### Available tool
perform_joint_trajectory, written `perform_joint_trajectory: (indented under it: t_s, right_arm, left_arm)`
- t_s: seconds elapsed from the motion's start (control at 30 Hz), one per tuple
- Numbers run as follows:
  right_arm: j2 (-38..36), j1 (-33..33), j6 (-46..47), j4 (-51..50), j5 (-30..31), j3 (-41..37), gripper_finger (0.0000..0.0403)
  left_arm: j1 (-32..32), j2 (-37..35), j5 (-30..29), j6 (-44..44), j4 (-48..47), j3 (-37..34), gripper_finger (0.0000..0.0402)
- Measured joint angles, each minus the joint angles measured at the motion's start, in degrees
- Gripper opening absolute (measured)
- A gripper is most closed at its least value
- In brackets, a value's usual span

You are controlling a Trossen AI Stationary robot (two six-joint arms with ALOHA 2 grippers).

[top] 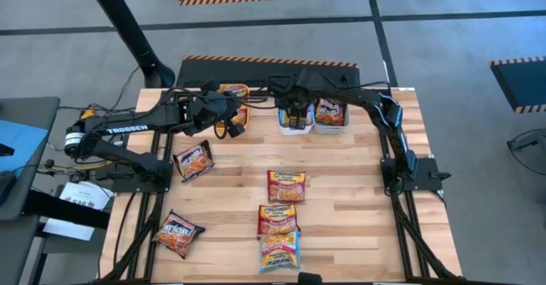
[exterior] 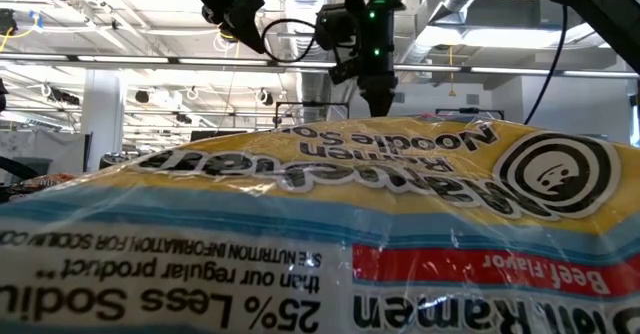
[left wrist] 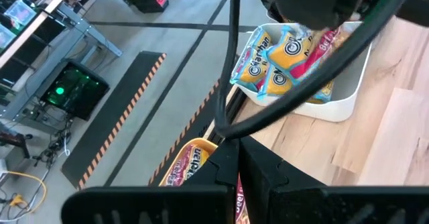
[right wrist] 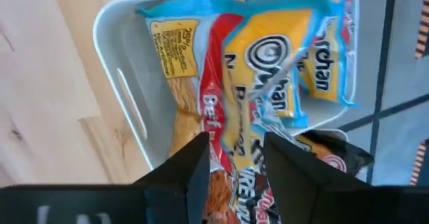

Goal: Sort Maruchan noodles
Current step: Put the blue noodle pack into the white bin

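my right hand [right wrist: 231, 167] hangs directly over the white bin [right wrist: 124, 83] at the far edge of the tabletop [top: 341, 200], fingers spread with a clear gap between them and nothing pinched. below that gap lies a light blue-and-yellow packet [right wrist: 268, 56], resting crooked on the other packets in the bin. judgement: the step in hand is the drop into the bin, and it looks complete. the next move calls for lifting clear of the bin wall, then travelling to one of the packets left in the open.

my left hand [top: 223, 114] waits beside the far-left bin [top: 235, 93], fingers pressed together, holding nothing that i can see.

the maruchan noodles: flat, crinkly, glossy square packets. three [top: 281, 221] lie in a column at mid-tabletop, touching or overlapping, and two more [top: 193, 159] sit well apart on the left side. the wrappers will likely slip and buckle under a pinch.
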Motion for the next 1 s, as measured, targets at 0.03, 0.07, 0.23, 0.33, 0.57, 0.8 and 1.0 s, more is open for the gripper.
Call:
perform_joint_trajectory:
  t_s: [0.03,0.07,0.23,0.33,0.57,0.8,1.0]
  right_arm:
    - [-0.07,-0.05,0.23,-0.33,-1.78,0.53,0.0167]
    - [-0.13,-0.31,0.27,-0.42,-4.26,0.78,0.0167]
    - [-0.11,-2.47,-0.15,1.61,-17.90,0.23,0.0160]
    - [-0.03,-3.35,-0.16,3.86,-18.86,-1.72,0.0154]
    - [-0.07,-5.59,-1.00,8.22,-19.09,-7.27,0.0145]
    - [-0.08,-6.12,-1.08,12.01,-19.32,-10.50,0.0144]
    - [-0.08,-6.03,-1.28,13.99,-19.61,-13.64,0.0144]
  left_arm:
    - [0.00,0.00,0.00,-0.01,0.00,0.00,0.0000]
    - [0.00,0.00,-0.01,-0.13,-0.04,0.00,0.0000]
    - [0.01,0.00,-0.02,-0.85,-0.66,0.00,0.0000]
    - [0.00,0.00,0.00,-0.85,-0.66,0.00,0.0000]
    - [0.01,0.00,0.00,-0.65,-0.66,0.00,0.0000]
    - [0.02,0.00,0.00,-0.63,-0.66,0.00,0.0000]
    - [0.02,0.00,0.00,-0.64,-0.66,0.00,0.0000]
